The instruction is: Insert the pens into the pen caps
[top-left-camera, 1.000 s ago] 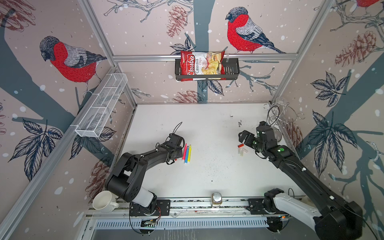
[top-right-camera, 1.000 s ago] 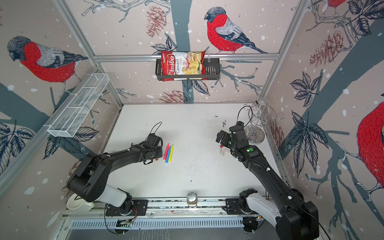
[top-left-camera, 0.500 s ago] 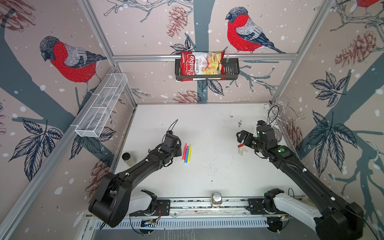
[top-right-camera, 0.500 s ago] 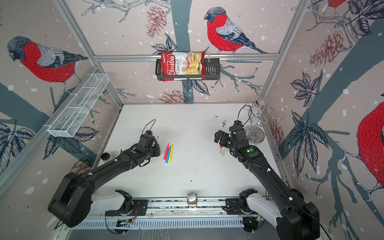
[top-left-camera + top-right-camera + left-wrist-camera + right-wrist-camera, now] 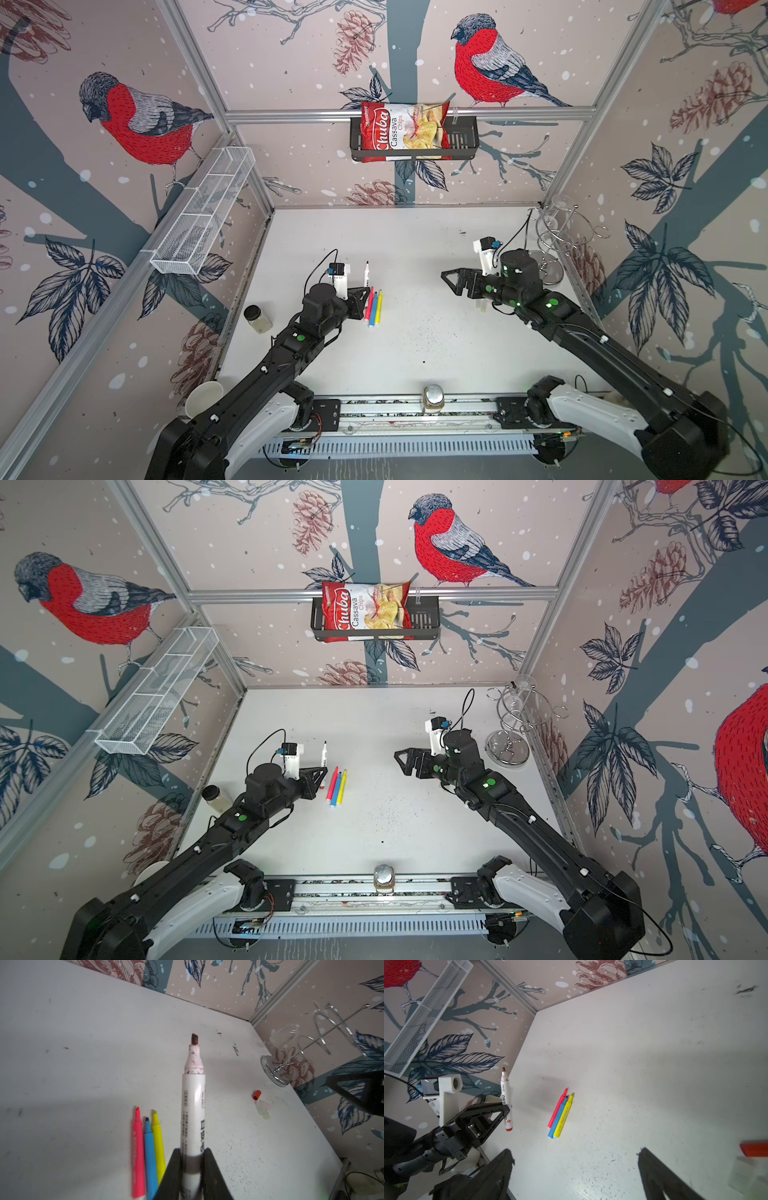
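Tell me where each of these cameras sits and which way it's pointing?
Top views: high above the arms' bases, looking down at the white table; the left arm and right arm both show.
Left wrist: on the left arm, looking along the left fingers, shut on the white marker, toward the red cap.
Right wrist: on the right arm, looking past the open right fingers toward the left arm.
Shared: both wrist views show the white marker and three coloured pens.

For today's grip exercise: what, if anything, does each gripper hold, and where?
The left gripper clamps the white marker by its rear barrel; the right gripper holds nothing.
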You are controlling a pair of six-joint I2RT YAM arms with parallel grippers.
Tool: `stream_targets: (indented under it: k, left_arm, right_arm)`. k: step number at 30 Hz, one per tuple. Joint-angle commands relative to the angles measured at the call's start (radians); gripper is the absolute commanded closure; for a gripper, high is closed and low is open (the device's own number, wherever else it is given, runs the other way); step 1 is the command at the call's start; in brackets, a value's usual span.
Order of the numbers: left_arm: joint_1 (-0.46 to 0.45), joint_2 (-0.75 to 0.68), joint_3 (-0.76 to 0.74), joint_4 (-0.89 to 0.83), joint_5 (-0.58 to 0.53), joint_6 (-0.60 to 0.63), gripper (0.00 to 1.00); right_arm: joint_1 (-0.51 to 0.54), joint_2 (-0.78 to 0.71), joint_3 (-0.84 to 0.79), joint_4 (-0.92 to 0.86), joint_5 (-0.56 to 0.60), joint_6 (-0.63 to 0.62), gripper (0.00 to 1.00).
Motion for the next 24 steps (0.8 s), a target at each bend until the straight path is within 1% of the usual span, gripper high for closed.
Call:
stream_targets:
  k: [1, 9, 14, 16, 18, 24]
  left_arm:
    - [-0.025, -0.027, -0.012, 0.129, 0.076, -0.013, 0.82]
    - [-0.125, 0.001, -0.003, 0.194, 0.040, -0.023, 0.82]
    - [-0.178, 0.034, 0.009, 0.239, 0.020, -0.036, 0.82]
    - [-0.202, 0.046, 0.019, 0.247, 0.008, -0.034, 0.82]
    - [-0.218, 0.058, 0.028, 0.250, -0.001, -0.033, 0.82]
    - [-0.255, 0.086, 0.036, 0.278, -0.012, -0.039, 0.82]
  right_arm:
    - [0.044, 0.012, 0.013, 0.092, -0.077, -0.016, 0.05]
    - [0.138, 0.070, 0.042, 0.143, -0.078, -0.024, 0.06]
    - [0.164, 0.118, 0.056, 0.178, -0.073, -0.016, 0.11]
    - [0.173, 0.137, 0.063, 0.190, -0.077, -0.015, 0.16]
    - [0.183, 0.154, 0.074, 0.192, -0.077, -0.015, 0.16]
    - [0.208, 0.186, 0.090, 0.207, -0.072, -0.011, 0.24]
